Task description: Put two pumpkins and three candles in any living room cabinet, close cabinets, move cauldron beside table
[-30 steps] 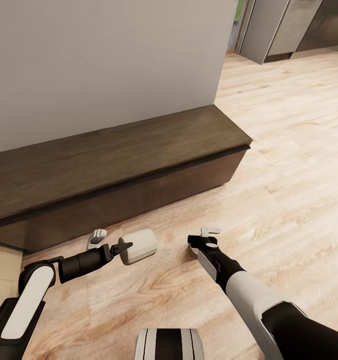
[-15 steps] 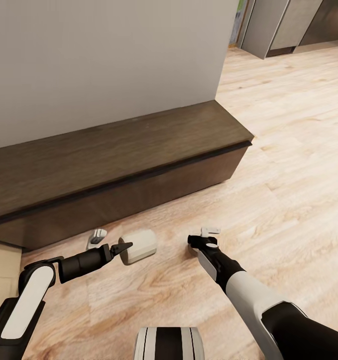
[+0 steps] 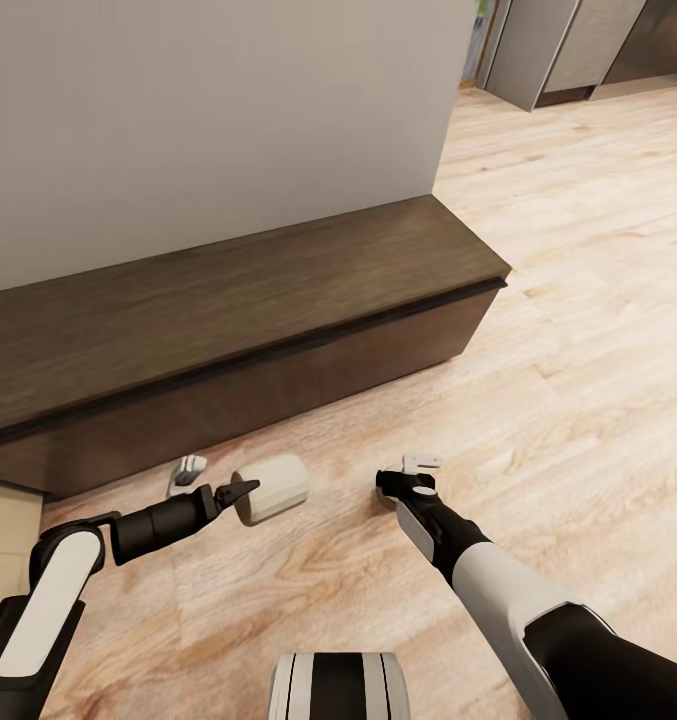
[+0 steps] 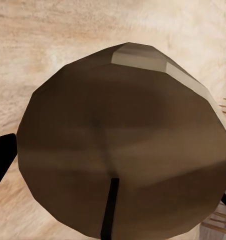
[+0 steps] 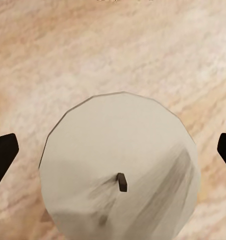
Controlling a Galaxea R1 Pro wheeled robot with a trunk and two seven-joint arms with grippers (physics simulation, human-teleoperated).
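- The left gripper has its jaws closed on a candle, held sideways just above the floor in front of the cabinet.
- The right gripper points down; in its wrist view a second candle sits between the jaws, which stand wide. I cannot tell if they press it.
- I judge the step is carrying candles to the cabinet; all visible fronts are shut.
- The next move calls for opening a drawer, which looks hard with both grippers occupied.
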